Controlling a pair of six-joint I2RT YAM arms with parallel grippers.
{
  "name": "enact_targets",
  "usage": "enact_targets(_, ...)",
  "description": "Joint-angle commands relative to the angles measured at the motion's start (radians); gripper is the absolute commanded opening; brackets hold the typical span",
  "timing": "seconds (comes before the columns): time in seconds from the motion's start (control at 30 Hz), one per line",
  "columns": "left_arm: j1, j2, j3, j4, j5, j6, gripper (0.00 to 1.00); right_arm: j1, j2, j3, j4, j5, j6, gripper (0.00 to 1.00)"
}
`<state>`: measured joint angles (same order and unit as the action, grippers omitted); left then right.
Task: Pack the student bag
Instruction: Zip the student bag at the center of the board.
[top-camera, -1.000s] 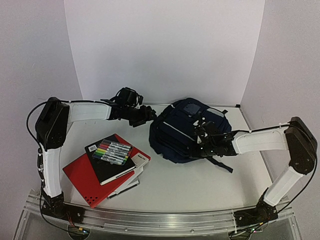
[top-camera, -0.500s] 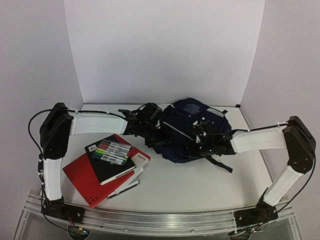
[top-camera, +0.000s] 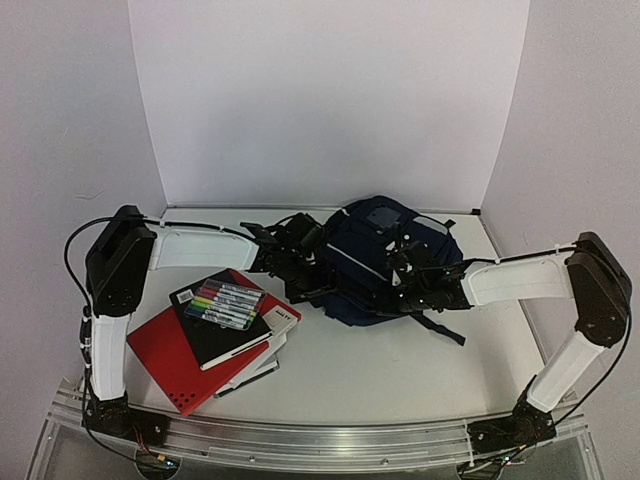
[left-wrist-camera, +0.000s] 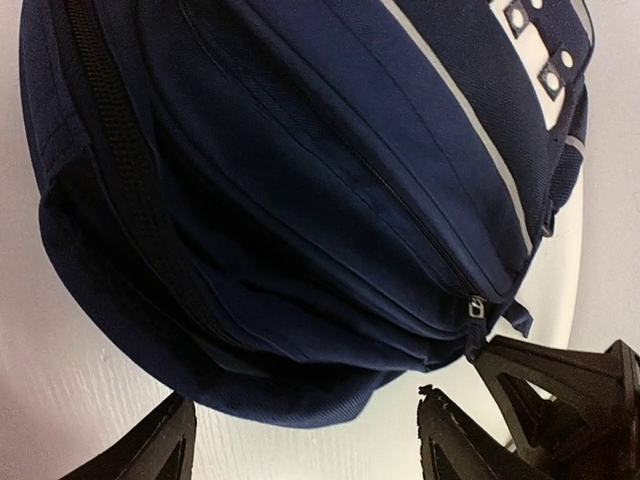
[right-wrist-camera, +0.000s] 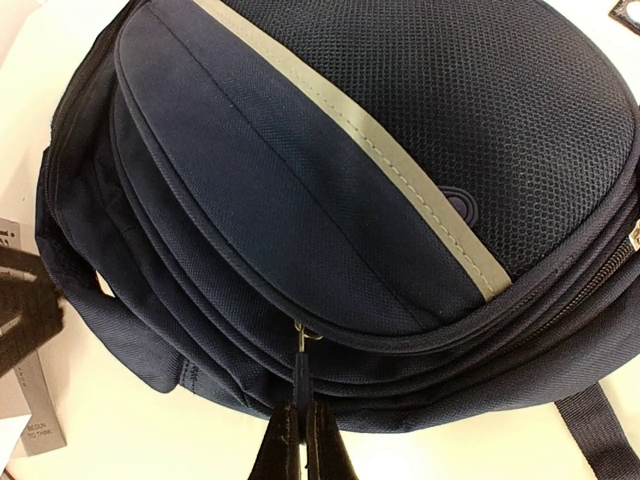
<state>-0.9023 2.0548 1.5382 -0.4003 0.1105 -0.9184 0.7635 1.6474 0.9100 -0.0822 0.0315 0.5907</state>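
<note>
Right gripper (right-wrist-camera: 300, 430): two thin black fingers pinching shut on the dark fabric zipper pull (right-wrist-camera: 301, 378), which is hanging below a small metal slider on the bag's rim.

Left gripper (left-wrist-camera: 305, 425): black jaws standing wide apart, gripping nothing, straddling the bag's rounded lower edge; contact cannot be told.

Student bag (top-camera: 375, 250): large navy fabric backpack with thin pale stripes, lying toward the back edge of the white table (top-camera: 400, 360), right of centre, its visible zips appearing shut.

Step in hand, as judged: unzipping a compartment.

Handling note: the left jaws should be closing on the fabric beside the zip track first, bracing the soft bag. The right gripper should be drawing the pull along the curved track rather than outward. Otherwise the bag risks sliding or the tab slipping free.

Lying toward the left edge: clear pack of coloured markers (top-camera: 225, 303) on a black notebook (top-camera: 225, 335) over a red folder (top-camera: 170, 365).
</note>
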Motion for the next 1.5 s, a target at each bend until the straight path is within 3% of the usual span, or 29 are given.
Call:
enact_targets(0.0, 0.032, 0.058, 0.056, 0.017, -0.003, 0.002, 0.74, 0.002, -0.027, 0.023, 0.037, -0.001, -0.002, 0.00)
enact_targets(0.17, 0.054, 0.106, 0.098, 0.020, -0.019, 0.019, 0.64, 0.003, -0.038, 0.021, 0.036, 0.006, -0.002, 0.00)
enact_targets(0.4, 0.136, 0.069, 0.067, 0.087, -0.013, 0.025, 0.14, 0.004, -0.063, 0.012, 0.029, 0.046, 0.015, 0.00)
enact_targets(0.5, 0.180, 0.030, 0.059, 0.098, -0.004, 0.055, 0.01, 0.004, -0.062, 0.012, -0.002, 0.081, 0.023, 0.00)
enact_targets(0.8, 0.305, -0.058, 0.023, 0.101, 0.015, 0.136, 0.00, -0.016, -0.055, -0.010, -0.030, 0.096, 0.049, 0.00)
enact_targets(1.27, 0.437, -0.092, -0.002, 0.083, 0.113, 0.211, 0.00, -0.154, 0.009, 0.020, -0.030, 0.065, 0.016, 0.00)
enact_targets(1.47, 0.438, -0.078, -0.004, 0.140, 0.255, 0.267, 0.00, -0.140, -0.037, 0.024, 0.057, -0.171, -0.134, 0.03)
